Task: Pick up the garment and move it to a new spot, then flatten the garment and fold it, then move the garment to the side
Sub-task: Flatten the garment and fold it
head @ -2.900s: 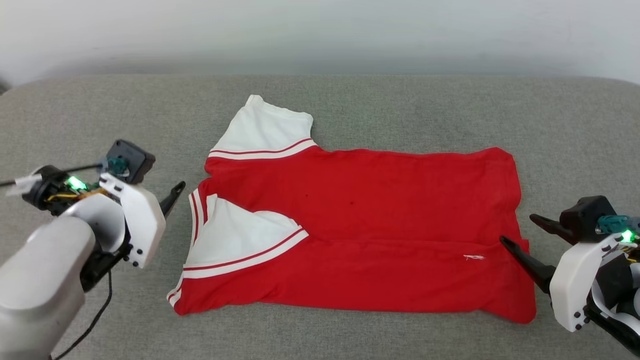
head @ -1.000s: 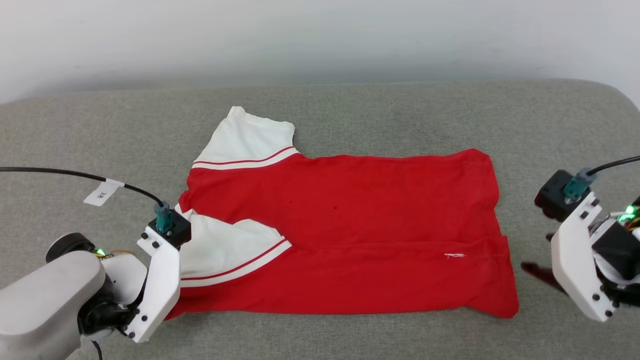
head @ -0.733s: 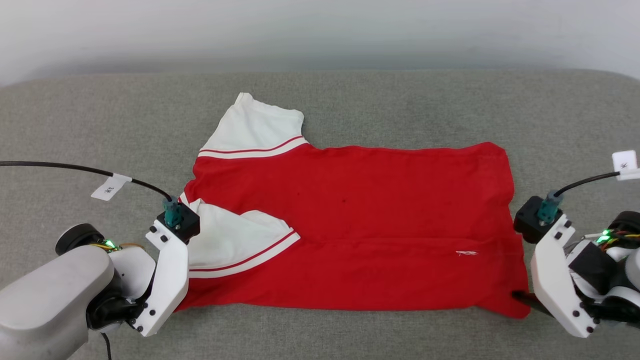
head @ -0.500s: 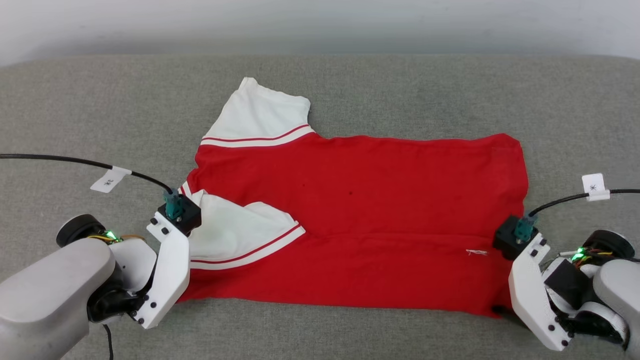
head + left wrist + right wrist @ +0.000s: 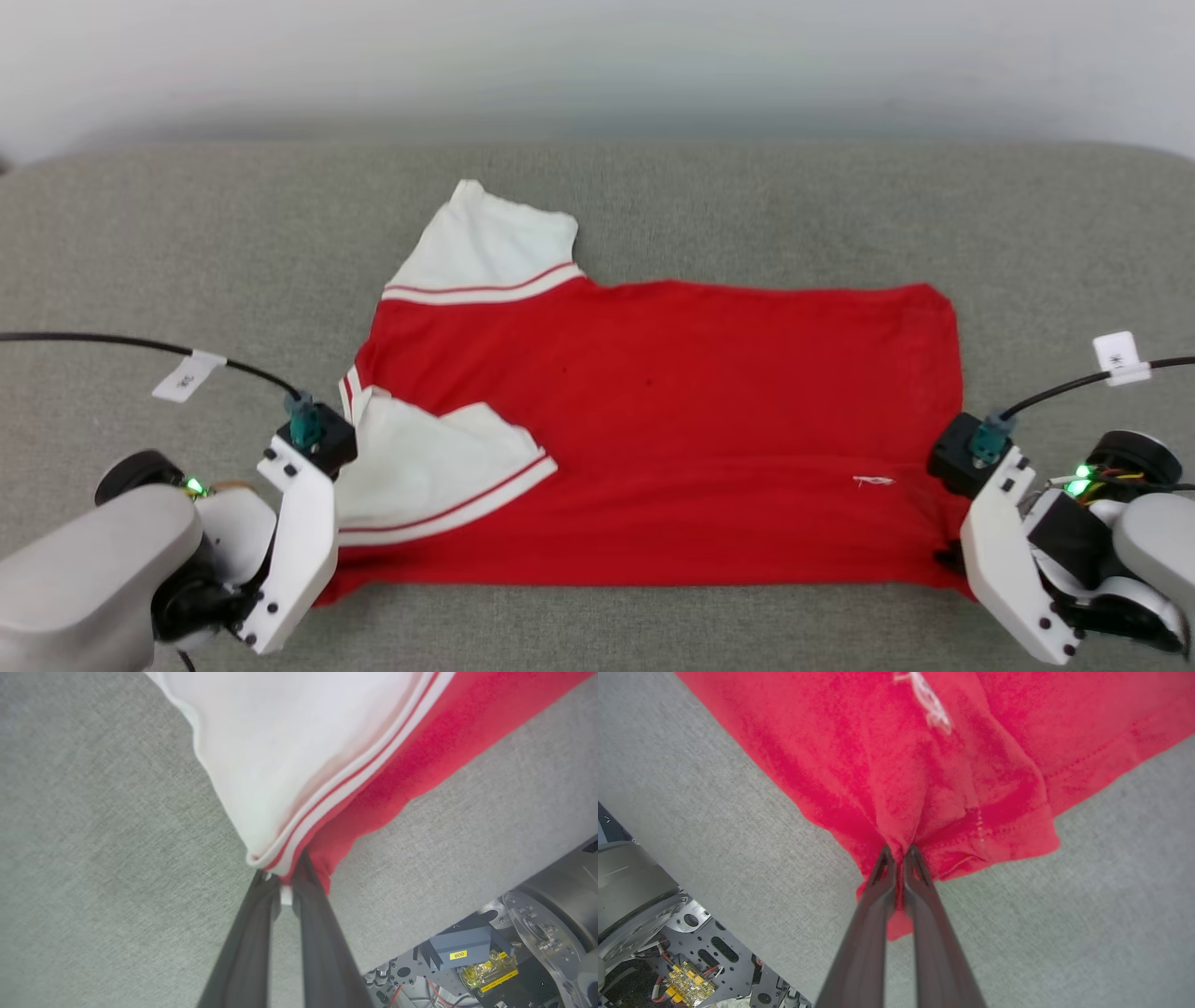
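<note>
Garment (image 5: 672, 420) flat at centre of grey cushion (image 5: 140, 233). Right gripper (image 5: 899, 854), wide one second ago, now clamped on hem corner at 4 o'clock. Left gripper (image 5: 284, 879) stays pinched on sleeve-side corner at 8 o'clock.

A wide grey woven-fabric padded surface (image 5: 653, 196) spreads from nine o'clock to three o'clock in the head view. Its far edge curves down into rounded corners at ten and two o'clock. Behind it, at twelve o'clock, stands a plain pale grey-white wall (image 5: 597, 56), with a soft band of shadow where the two meet. The light is even and diffuse. Both wrist views show the same fine, slightly mottled weave.
</note>
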Controlling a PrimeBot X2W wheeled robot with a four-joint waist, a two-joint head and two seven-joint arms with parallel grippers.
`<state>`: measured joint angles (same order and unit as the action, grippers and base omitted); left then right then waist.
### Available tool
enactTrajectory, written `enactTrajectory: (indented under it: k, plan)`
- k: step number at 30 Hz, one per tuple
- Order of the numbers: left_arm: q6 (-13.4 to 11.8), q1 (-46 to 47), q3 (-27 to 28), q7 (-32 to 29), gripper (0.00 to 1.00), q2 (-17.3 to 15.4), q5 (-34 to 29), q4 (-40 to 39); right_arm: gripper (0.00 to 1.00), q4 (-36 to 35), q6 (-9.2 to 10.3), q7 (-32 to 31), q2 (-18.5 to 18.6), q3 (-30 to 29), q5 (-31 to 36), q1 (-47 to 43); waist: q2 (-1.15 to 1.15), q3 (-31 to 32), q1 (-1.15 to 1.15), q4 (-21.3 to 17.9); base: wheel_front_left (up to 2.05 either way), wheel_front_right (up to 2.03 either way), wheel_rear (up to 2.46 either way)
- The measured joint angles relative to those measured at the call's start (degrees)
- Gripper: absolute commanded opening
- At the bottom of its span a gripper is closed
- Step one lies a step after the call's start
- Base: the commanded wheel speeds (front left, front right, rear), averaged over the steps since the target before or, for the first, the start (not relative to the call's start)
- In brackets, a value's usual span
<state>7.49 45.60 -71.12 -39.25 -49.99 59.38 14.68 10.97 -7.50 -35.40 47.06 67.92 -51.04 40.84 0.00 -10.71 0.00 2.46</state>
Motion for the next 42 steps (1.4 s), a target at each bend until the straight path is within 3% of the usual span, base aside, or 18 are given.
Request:
enactTrajectory:
  k: [11, 16, 18, 19, 20, 21, 29, 36, 42]
  plan:
    - [0.0, -7.4, -1.2, -0.1, 0.0, -3.1, 2.9, -5.3, 0.0, -6.3, -0.02, 2.2, 8.4, 2.8, -3.6, -2.3, 0.0, 6.6, 0.0, -0.4, 0.0, 0.0, 0.0]
    - [-1.5, -10.4, -1.4, 1.2, 0.0, -3.6, 3.2, -6.9, 0.0, -8.9, -0.03, 2.2, 11.0, 3.1, -5.4, -6.8, 0.0, 7.0, 0.0, -0.2, 0.0, 0.0, 0.0]
    - [-2.0, -11.2, -1.4, 1.9, 0.0, -3.6, 3.3, -6.9, 0.11, -8.6, -0.03, 2.9, 10.9, 2.8, -5.4, -8.1, 0.0, 6.8, 0.0, -0.4, 0.0, 0.0, 0.0]
    - [-2.0, -11.5, -1.4, 2.2, 0.0, -3.6, 3.3, -6.8, 0.21, -8.1, -0.03, 3.1, 10.6, 2.5, -5.4, -8.3, 0.0, 6.6, 0.0, -0.5, 0.0, 0.0, 0.0]
    - [-2.2, -11.9, -1.4, 2.3, 0.16, -3.4, 3.3, -6.6, 0.42, -7.4, -0.03, 3.4, 10.0, 2.1, -5.4, -8.5, 0.0, 6.4, 0.0, -0.7, 0.0, 0.0, 0.0]
    - [-2.4, -12.3, -1.4, 2.7, 1.0, -3.2, 3.3, -6.4, 1.0, -6.6, -0.03, 3.7, 9.4, 1.7, -5.2, -8.7, 0.0, 6.3, 0.0, -0.8, 0.0, 0.0, 0.0]
    - [-3.3, -11.2, 0.8, 6.0, 1.0, -4.0, 2.7, -6.8, 1.0, -4.9, -0.02, 9.1, 7.8, -4.1, -4.3, -11.2, 0.0, 6.9, 0.0, -0.6, 0.0, 0.0, 0.0]
    - [-5.1, -7.8, 5.4, 12.4, 1.0, -7.6, 0.6, -9.1, 1.0, -6.1, -0.02, 20.0, 7.8, -16.2, 1.3, -14.2, 0.0, 8.2, 0.0, -1.2, 0.0, 0.0, 0.0]
    - [-9.2, -4.9, 9.4, 22.5, 1.0, -7.0, -4.8, -6.2, 1.0, -4.2, -0.02, 34.5, -1.3, -34.9, 12.2, -19.6, 0.0, 7.7, 0.0, -2.6, 0.0, 0.0, 0.0]
